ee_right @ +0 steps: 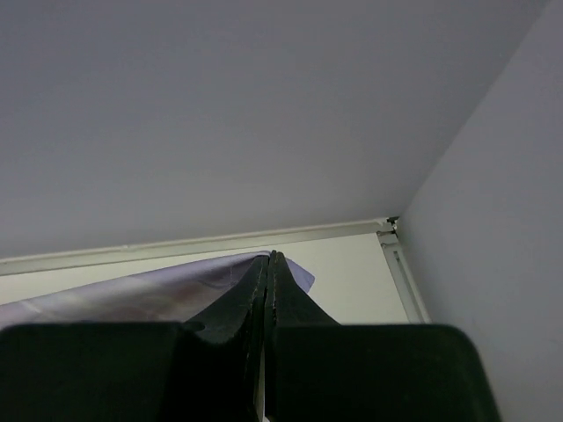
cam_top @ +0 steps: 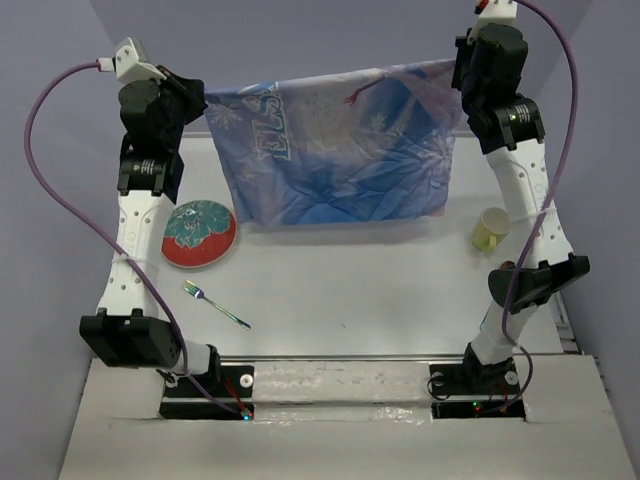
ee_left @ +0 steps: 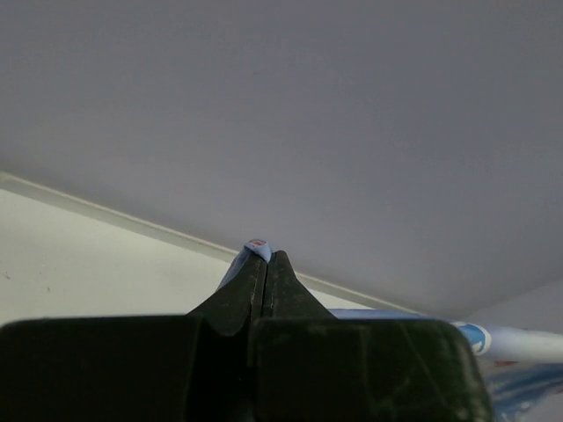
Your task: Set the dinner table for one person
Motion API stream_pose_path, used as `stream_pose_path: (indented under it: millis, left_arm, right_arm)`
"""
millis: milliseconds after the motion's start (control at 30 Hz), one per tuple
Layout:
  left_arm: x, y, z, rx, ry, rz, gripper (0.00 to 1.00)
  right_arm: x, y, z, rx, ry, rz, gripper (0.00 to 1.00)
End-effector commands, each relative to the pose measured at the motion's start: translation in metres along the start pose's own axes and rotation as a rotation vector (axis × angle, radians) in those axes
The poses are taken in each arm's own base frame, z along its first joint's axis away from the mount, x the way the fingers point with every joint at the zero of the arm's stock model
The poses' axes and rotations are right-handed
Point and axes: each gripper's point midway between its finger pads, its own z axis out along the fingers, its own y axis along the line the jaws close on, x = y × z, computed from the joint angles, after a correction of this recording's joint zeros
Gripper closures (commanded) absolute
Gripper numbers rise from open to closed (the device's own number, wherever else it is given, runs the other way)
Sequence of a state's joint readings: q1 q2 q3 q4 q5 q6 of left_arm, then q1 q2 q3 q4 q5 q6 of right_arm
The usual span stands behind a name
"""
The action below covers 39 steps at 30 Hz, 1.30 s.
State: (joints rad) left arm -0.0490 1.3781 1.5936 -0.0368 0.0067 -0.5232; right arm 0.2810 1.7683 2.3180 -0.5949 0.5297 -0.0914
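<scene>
Two-handed hold on blue snowflake cloth mat (cam_top: 335, 150).
Pinched its top corners in left hand (ee_left: 266, 256) and right hand (ee_right: 269, 257), above worktop (cam_top: 350, 290).

The far strip of the dinner table (cam_top: 380, 290) is hidden behind the hanging cloth mat (cam_top: 340, 150), whose lettering is broken by folds and cannot be read whole. In the wrist views only a pinched corner and a stretch of the mat are shown past the closed left gripper (ee_left: 266, 261) and right gripper (ee_right: 269, 260); the rest is masked by their dark fingers (ee_left: 230, 308). The tines of the fork (cam_top: 215, 305) are too small to be counted.
</scene>
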Motion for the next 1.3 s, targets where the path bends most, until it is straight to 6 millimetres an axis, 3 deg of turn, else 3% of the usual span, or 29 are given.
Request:
stream_pose_path:
  millis: [0, 67, 100, 133, 167, 200, 233, 300, 333, 400, 433, 467, 533, 567, 600, 733, 800, 967, 1100, 1167, 1267]
  left_arm:
    - [-0.045, -0.035, -0.010, 0.121, -0.068, -0.002, 1.00]
    - [-0.041, -0.032, -0.012, 0.118, -0.062, -0.001, 1.00]
    - [-0.035, -0.028, -0.013, 0.113, -0.054, -0.004, 1.00]
    - [-0.018, -0.017, -0.016, 0.102, -0.039, -0.013, 1.00]
    - [-0.004, -0.007, -0.018, 0.088, -0.023, -0.014, 1.00]
    - [0.034, 0.017, -0.017, 0.053, 0.028, -0.033, 1.00]
    - [0.046, 0.023, -0.024, 0.056, 0.040, -0.043, 1.00]
    - [0.082, 0.044, -0.030, 0.034, 0.091, -0.063, 1.00]
    - [0.115, 0.068, -0.037, -0.008, 0.133, -0.078, 1.00]
    - [0.147, 0.091, -0.048, -0.046, 0.167, -0.095, 1.00]
    - [0.178, 0.111, -0.059, -0.082, 0.208, -0.126, 1.00]
    - [0.196, 0.121, -0.065, -0.100, 0.234, -0.147, 1.00]
    - [0.238, 0.141, -0.082, -0.127, 0.308, -0.194, 1.00]
    - [0.252, 0.145, -0.088, -0.134, 0.336, -0.203, 1.00]
    - [0.270, 0.152, -0.098, -0.144, 0.370, -0.209, 1.00]
    - [0.294, 0.163, -0.120, -0.169, 0.405, -0.221, 1.00]
    - [0.294, 0.165, -0.127, -0.172, 0.392, -0.216, 1.00]
    - [0.304, 0.170, -0.140, -0.183, 0.408, -0.229, 0.93]
    - [0.307, 0.173, -0.150, -0.185, 0.403, -0.237, 0.91]
    - [0.309, 0.176, -0.158, -0.197, 0.406, -0.241, 0.98]
    - [0.312, 0.178, -0.169, -0.199, 0.412, -0.237, 0.99]
  right_arm:
    - [-0.068, -0.029, -0.032, -0.016, -0.177, 0.055, 1.00]
    - [-0.053, -0.027, -0.031, -0.020, -0.156, 0.045, 1.00]
    - [-0.057, -0.035, -0.048, -0.021, -0.180, 0.067, 1.00]
    - [-0.010, -0.018, -0.033, -0.055, -0.109, 0.043, 1.00]
    - [0.011, -0.014, -0.035, -0.078, -0.085, 0.048, 1.00]
    - [0.016, -0.015, -0.051, -0.110, -0.101, 0.102, 1.00]
    - [0.085, -0.006, -0.044, -0.113, 0.017, 0.066, 1.00]
    - [0.123, -0.003, -0.050, -0.112, 0.041, 0.124, 1.00]
    - [0.171, -0.001, -0.061, -0.132, 0.111, 0.129, 1.00]
    - [0.211, 0.002, -0.068, -0.137, 0.160, 0.149, 1.00]
    - [0.233, 0.003, -0.072, -0.136, 0.200, 0.170, 1.00]
    - [0.275, 0.004, -0.078, -0.127, 0.282, 0.152, 1.00]
    - [0.313, 0.007, -0.086, -0.119, 0.369, 0.178, 1.00]
    - [0.343, 0.006, -0.094, -0.113, 0.433, 0.163, 1.00]
    - [0.355, 0.006, -0.098, -0.108, 0.460, 0.172, 1.00]
    - [0.393, 0.000, -0.119, -0.078, 0.565, 0.184, 1.00]
    - [0.380, -0.003, -0.125, -0.082, 0.516, 0.224, 1.00]
    - [0.372, 0.001, -0.133, -0.112, 0.578, 0.220, 0.98]
    - [0.401, -0.015, -0.153, -0.039, 0.691, 0.186, 0.95]
    - [0.401, -0.018, -0.157, -0.022, 0.691, 0.205, 0.95]
    - [0.392, -0.022, -0.166, -0.022, 0.659, 0.250, 0.94]
